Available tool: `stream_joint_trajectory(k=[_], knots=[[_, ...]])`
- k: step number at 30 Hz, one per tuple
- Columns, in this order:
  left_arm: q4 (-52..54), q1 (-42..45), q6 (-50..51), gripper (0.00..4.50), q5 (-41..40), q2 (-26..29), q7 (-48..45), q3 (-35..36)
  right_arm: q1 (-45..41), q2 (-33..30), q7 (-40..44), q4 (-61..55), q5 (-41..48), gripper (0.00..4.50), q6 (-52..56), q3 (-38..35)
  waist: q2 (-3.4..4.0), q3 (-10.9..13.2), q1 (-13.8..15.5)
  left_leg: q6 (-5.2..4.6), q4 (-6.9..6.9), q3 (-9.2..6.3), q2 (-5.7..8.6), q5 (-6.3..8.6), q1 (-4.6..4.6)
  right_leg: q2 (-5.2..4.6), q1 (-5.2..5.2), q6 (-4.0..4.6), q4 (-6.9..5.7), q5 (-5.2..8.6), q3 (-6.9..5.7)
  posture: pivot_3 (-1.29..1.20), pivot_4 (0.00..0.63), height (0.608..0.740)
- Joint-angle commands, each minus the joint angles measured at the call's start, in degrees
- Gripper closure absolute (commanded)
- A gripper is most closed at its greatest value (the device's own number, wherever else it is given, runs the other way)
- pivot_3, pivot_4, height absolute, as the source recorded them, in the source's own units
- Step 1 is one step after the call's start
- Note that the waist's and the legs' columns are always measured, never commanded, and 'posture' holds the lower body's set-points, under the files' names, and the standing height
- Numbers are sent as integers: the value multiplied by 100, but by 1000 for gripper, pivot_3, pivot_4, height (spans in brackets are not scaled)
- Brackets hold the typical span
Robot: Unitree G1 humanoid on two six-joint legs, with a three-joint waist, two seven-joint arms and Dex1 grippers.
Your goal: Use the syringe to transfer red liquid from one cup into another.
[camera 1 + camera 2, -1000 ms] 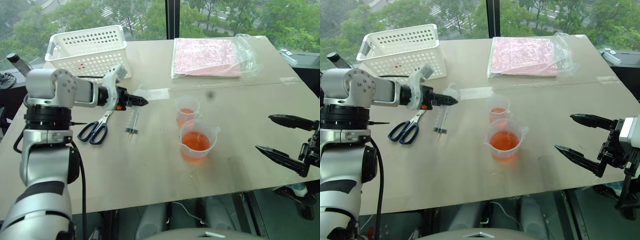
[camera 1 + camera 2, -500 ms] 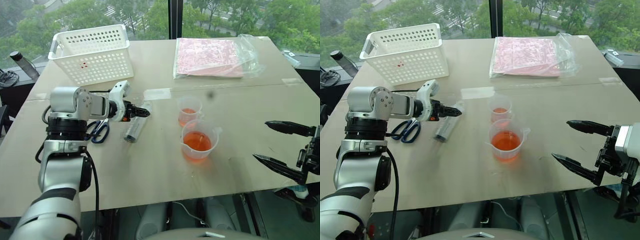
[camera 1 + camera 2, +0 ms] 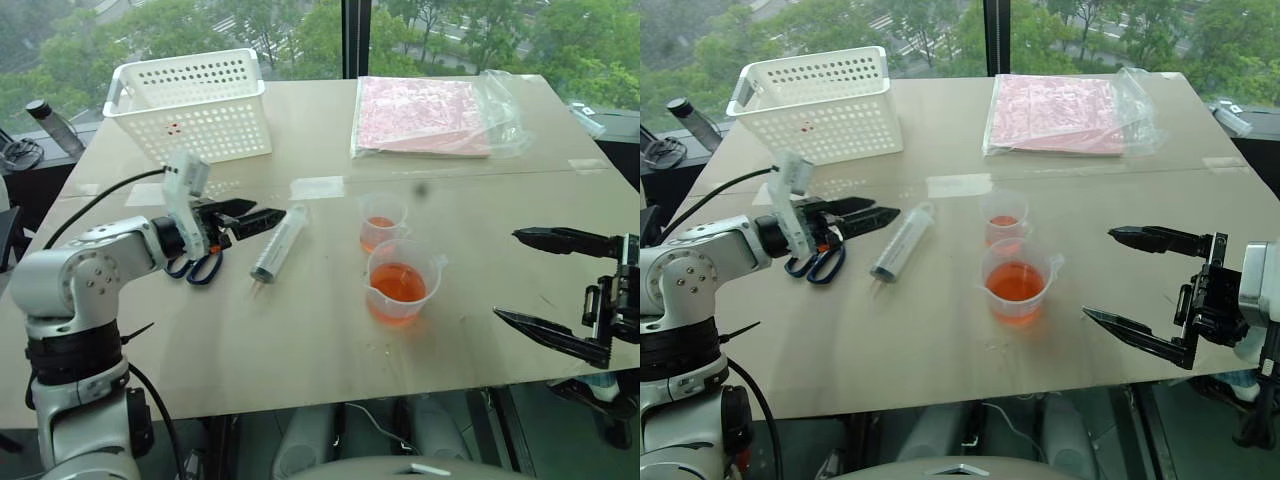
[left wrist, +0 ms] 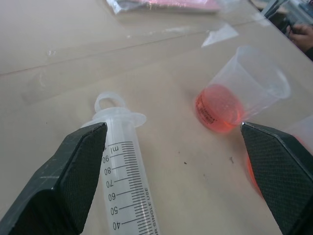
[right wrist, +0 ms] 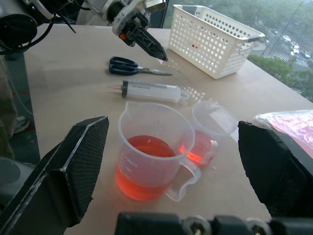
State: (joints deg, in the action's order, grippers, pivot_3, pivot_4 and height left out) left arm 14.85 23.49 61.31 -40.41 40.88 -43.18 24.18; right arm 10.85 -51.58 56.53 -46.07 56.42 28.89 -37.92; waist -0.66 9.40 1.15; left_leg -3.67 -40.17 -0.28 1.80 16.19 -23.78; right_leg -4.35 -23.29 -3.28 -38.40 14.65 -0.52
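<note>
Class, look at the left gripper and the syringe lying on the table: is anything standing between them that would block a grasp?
Nothing visible does. The left gripper is open, right beside the syringe, which lies flat on bare table. The scissors lie on the gripper's other side, away from the syringe.

The syringe [image 3: 279, 243] is of clear smooth plastic with black printed marks on its barrel. The beaker [image 3: 401, 289] and the smaller cup [image 3: 381, 221] are also clear, glossy plastic. The bench [image 3: 300, 330] looks like pale matt wood. The basket [image 3: 190, 103] is white perforated plastic. The fingers [image 4: 73, 186] of the left hand are black with a fine rough texture. A glossy transparent bag [image 3: 430, 113] holds pink sheets.
</note>
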Motion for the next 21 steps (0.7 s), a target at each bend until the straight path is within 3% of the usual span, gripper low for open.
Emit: stream_joint_trajectory(k=[1, 7, 12, 16, 21], knots=[[772, -1275, -1506, 60, 283, 230, -926, 343, 90, -44, 34, -31, 200, 0, 8, -120, 3, -2, -18, -1, 9, 1, 0, 0, 3, -2, 7, 0, 14, 0, -1, 0, 150, 740], [818, -3107, -2311, 60, 273, 557, -1873, 944, 881, 84, 588, 331, -202, 0, -125, -629, 4, -5, 7, -2, 41, -1, -3, 1, 3, -2, 8, 4, 48, 0, -9, 0, 150, 740], [915, -4274, -2910, 60, 338, 326, -2145, 1403, 1578, 248, 993, 870, -894, 0, -433, -1044, 11, -10, 40, -8, 52, -2, -1, 4, 10, -12, 19, 22, 60, 10, -11, 0, 150, 740], [828, -4941, -3400, 60, 502, 136, -2205, 1512, 1962, 358, 1243, 1326, -1392, 0, -784, -1226, 15, -21, 34, -22, 68, -1, -1, 13, 18, -13, 22, 25, 68, 11, -11, 0, 150, 740], [756, -5155, -3570, 60, 468, 67, -2107, 1511, 2129, 424, 1450, 1760, -1787, 0, -1159, -1195, 31, -31, 34, -30, 74, -1, -2, 17, 28, -13, 29, 26, 68, 11, -12, 0, 150, 740]])
